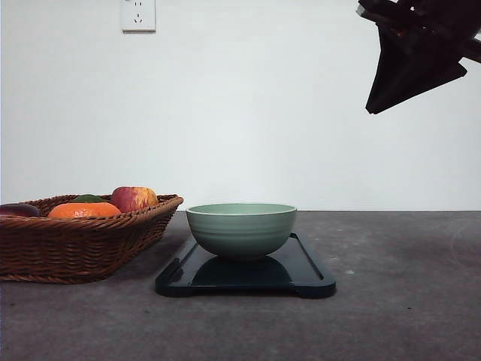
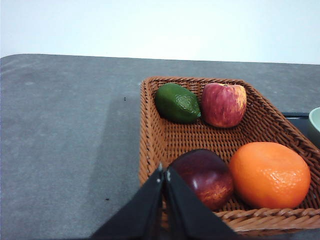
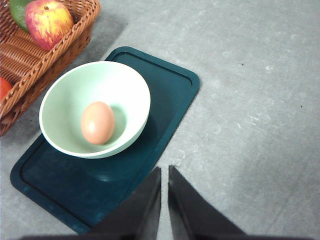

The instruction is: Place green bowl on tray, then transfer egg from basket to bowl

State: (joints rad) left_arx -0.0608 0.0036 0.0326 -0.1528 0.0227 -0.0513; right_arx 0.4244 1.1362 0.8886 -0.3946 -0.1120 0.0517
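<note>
The green bowl [image 1: 241, 228] stands upright on the dark tray [image 1: 308, 274] at the middle of the table. In the right wrist view a tan egg [image 3: 97, 122] lies inside the bowl [image 3: 127, 90] on the tray [image 3: 165, 100]. My right gripper [image 3: 164, 172] hangs high above the tray's near right side, fingers shut with nothing between them; its dark fingers [image 1: 409, 71] show at the upper right of the front view. The wicker basket [image 1: 75, 241] sits left of the tray. My left gripper [image 2: 164, 172] is shut and empty just over the basket's [image 2: 150, 125] rim.
The basket holds an orange [image 2: 270, 175], a dark red fruit [image 2: 205, 177], a red apple [image 2: 224, 104] and a green lime [image 2: 177, 102]. Bare grey tabletop [image 1: 406, 301] lies right of the tray. A wall socket [image 1: 138, 15] is on the white back wall.
</note>
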